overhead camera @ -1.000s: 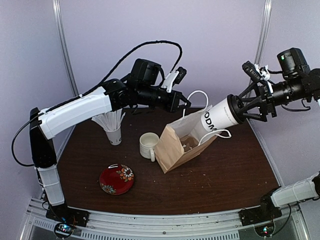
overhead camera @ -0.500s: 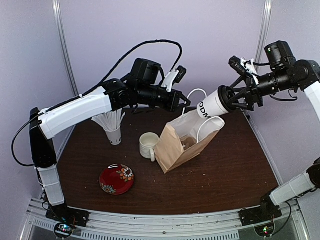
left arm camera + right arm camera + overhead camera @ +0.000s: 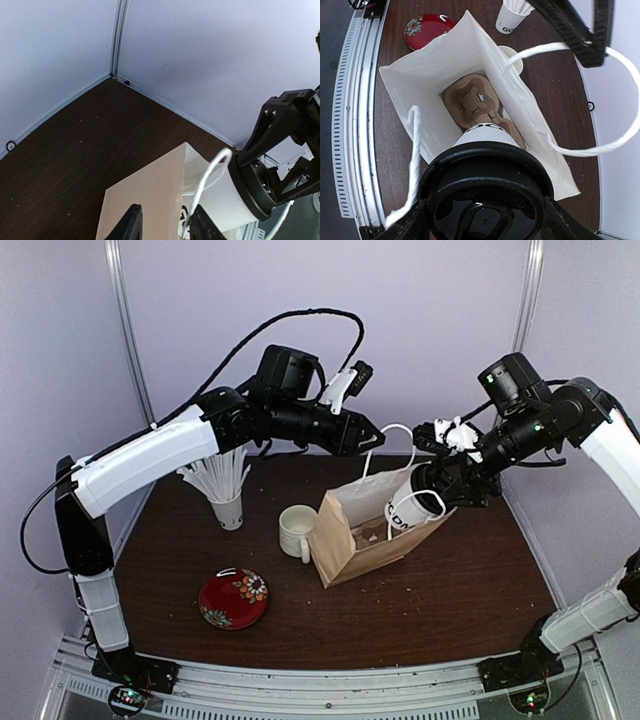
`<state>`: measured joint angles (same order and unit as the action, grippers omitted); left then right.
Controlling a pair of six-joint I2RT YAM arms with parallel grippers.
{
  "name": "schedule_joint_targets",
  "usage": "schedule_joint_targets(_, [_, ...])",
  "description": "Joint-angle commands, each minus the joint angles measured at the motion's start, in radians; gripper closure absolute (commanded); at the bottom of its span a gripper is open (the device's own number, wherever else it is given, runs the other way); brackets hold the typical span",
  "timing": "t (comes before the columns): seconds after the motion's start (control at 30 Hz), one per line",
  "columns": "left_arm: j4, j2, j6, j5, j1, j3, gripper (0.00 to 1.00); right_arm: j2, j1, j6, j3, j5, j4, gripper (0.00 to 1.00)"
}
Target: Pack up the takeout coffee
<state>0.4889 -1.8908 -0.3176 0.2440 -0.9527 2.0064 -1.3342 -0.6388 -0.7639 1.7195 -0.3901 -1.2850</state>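
The tan paper bag with white cord handles (image 3: pixel 340 540) is seen about as upright as before. The tall white paper cup with black lettering and black lid (image 3: pixel 410 508), held high at the bag's 1 o'clock a second ago, has been lowered base-first into its mouth, clamped at the lid end by the right gripper (image 3: pixel 452 480). The left gripper (image 3: pixel 166 226), formerly closed, is seen with fingers parted. The cup's base is hidden inside the bag.

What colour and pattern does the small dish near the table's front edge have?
The dish is red with flower motifs; the top external view shows it best.
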Motion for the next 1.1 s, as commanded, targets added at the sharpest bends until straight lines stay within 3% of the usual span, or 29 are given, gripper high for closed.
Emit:
schedule_joint_targets(0.0, [0.021,-0.006,0.030,0.038,-0.001,0.044,0.56,0.044,-0.114,-0.013,-0.047,0.131,-0.003,0.55])
schedule_joint_targets(0.1, [0.048,0.019,0.044,0.048,0.000,0.042,0.50,0.057,-0.190,0.005,-0.075,0.180,-0.003,0.55])
schedule_joint_targets(0.23, [0.046,0.096,0.082,-0.043,0.001,-0.032,0.45,0.052,-0.312,0.018,-0.091,0.225,-0.020,0.54])
schedule_joint_targets(0.47, [-0.007,0.218,0.074,-0.151,0.075,-0.171,0.41,-0.038,-0.427,0.039,0.001,0.175,-0.056,0.55])
schedule_joint_targets(0.8, [-0.029,0.271,0.047,-0.200,0.131,-0.286,0.41,0.009,-0.441,0.029,-0.152,0.528,0.090,0.57])
schedule_joint_targets(1.07, [-0.004,0.220,0.051,-0.206,0.134,-0.287,0.41,0.074,-0.441,0.002,-0.250,0.590,0.142,0.57])
